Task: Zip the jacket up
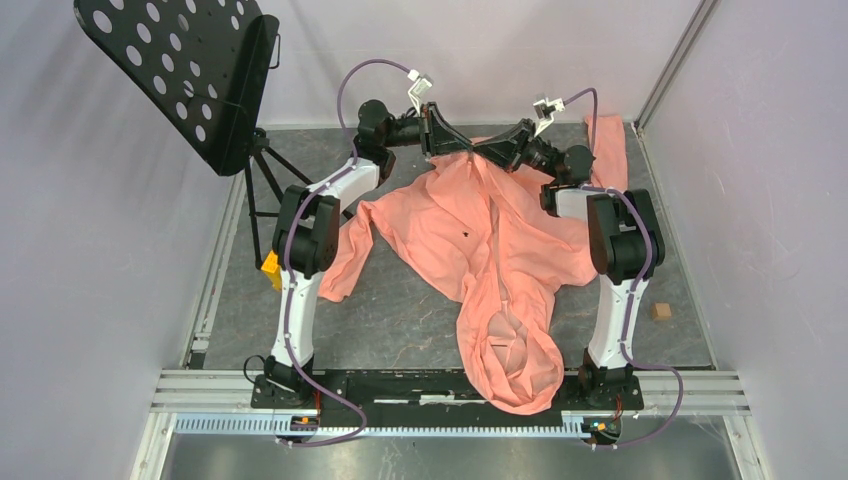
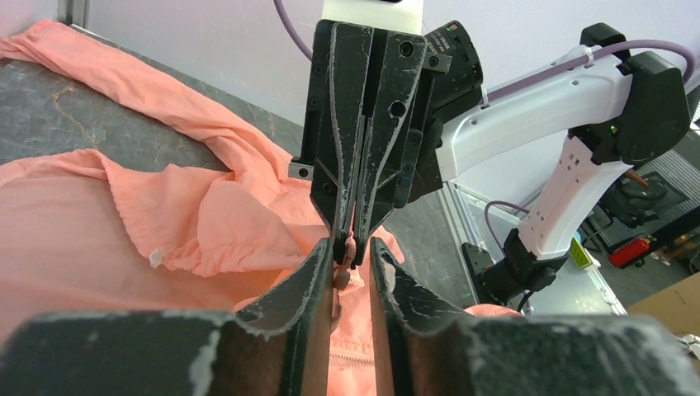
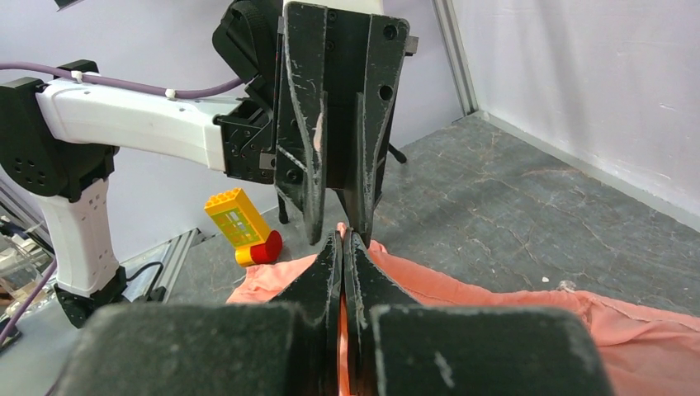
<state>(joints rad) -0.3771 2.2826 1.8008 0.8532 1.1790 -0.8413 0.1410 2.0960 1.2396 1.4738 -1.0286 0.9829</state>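
Observation:
The salmon-pink jacket point(image 1: 440, 215) lies spread on the table with its hood point(image 1: 520, 360) at the near edge and a small dark mark point(image 1: 466, 233) on the chest. Both grippers meet tip to tip at its far hem. My right gripper point(image 1: 484, 150) is shut on a fold of the jacket point(image 3: 495, 297), with a pink strip showing between its fingers point(image 3: 342, 243). My left gripper point(image 1: 460, 147) is open, its fingers a little apart and straddling the right gripper's tips point(image 2: 352, 260). The zipper teeth point(image 2: 355, 359) show below, between the left fingers.
A black perforated music stand point(image 1: 180, 70) on a tripod stands at the back left. A yellow block point(image 1: 270, 268) lies by the left arm and shows in the right wrist view point(image 3: 239, 223). A small wooden cube point(image 1: 660, 311) lies at the right. Walls close the sides and back.

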